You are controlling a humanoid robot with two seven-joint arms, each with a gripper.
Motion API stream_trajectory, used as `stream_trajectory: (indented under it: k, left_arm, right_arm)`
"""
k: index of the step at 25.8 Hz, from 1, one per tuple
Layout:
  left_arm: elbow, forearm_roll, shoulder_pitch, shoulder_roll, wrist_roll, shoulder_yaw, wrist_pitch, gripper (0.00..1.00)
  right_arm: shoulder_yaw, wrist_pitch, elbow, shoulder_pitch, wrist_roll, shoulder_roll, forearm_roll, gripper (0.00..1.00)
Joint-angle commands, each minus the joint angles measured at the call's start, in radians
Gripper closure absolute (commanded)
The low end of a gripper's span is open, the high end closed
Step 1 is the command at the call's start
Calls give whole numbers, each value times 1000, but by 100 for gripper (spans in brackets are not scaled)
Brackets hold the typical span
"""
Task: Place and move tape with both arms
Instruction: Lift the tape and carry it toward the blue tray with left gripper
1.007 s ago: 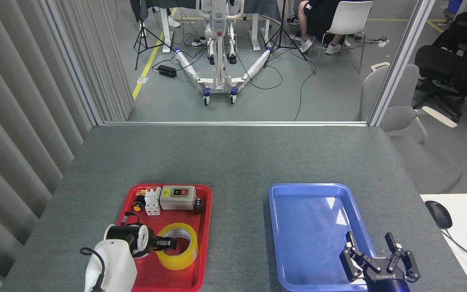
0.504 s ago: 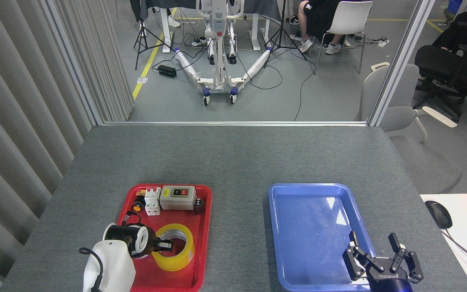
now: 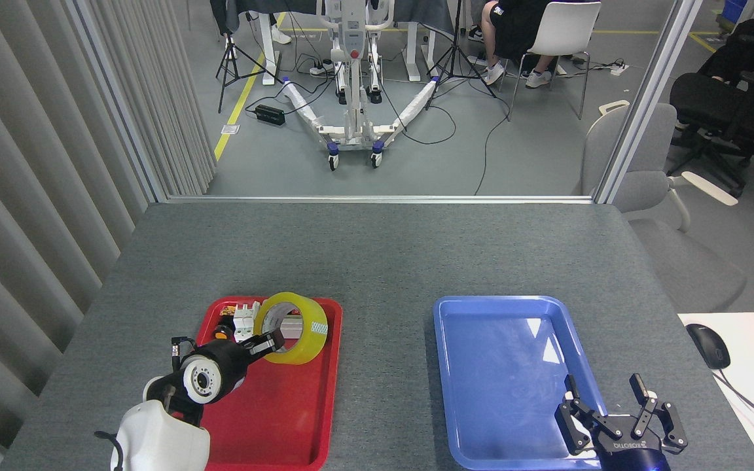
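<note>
**Two trays, two grippers, one tape roll**

Count, head view:
- 1 tape, lower left of centre in the frame.
- 2 trays: red tray lower left, blue tray lower right. Well apart, both flat on the grey table.
- 2 grippers: left gripper lower left, right gripper at the bottom right edge.
- Small electrical parts at the top end of the red tray: a white terminal block and an orange button show clearly; the rest sits behind the roll, can't count it.
- 1 black mouse on a white desk at the far right edge.
- Background: 1 white chair with a person's legs seated, upper right of centre; 1 wheeled white stand upper centre.

Tape: wide roll, translucent yellow, white printed core visible through the hole. Tilted up on edge, hole facing the camera and slightly left. It sits over the upper part of the red tray; can't tell if its lower edge touches the tray floor. A small white patterned patch shows on the outer yellow face at right.

Left gripper: fingers clamped on the lower-left wall of the roll, one dark finger visible against the rim.

Right gripper: fingers spread apart, pointing up-frame, nothing between them. It overlaps the lower right corner of the blue tray. Blue tray is bare.
</note>
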State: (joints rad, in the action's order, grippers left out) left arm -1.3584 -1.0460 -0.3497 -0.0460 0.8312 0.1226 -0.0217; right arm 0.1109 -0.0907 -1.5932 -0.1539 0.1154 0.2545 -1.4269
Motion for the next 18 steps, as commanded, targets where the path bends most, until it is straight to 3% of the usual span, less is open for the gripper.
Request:
stream_trajectory:
  k: [1,5,8,12,15,18]
  left_arm:
    - [-47,112,34,-35,-69,3,-12,100]
    - [-87,400,98,-80,-40,5,34,100]
    - [-117,581,169,-80,-27,-28,154,100]
    - [-172,724,293,-72,-24,-186,362,100]
    - [-205,781,367,-64,-4,-288,454,100]
    - [-206,810,397,-58,31,-360,519,100]
  right_arm:
    - [1,-1,-7,1,-3,2,-23,0]
    - [4,-1,-11,11,-8,5,-17,0]
    - [-7,-14,-14,13,-8,46,23,0]
    - [-51,-123,-14,39,-33,130,263,0]
    - [-74,-247,-11,40,-89,230,540,0]
    - [-73,-411,-8,44,-217,259,747,0]
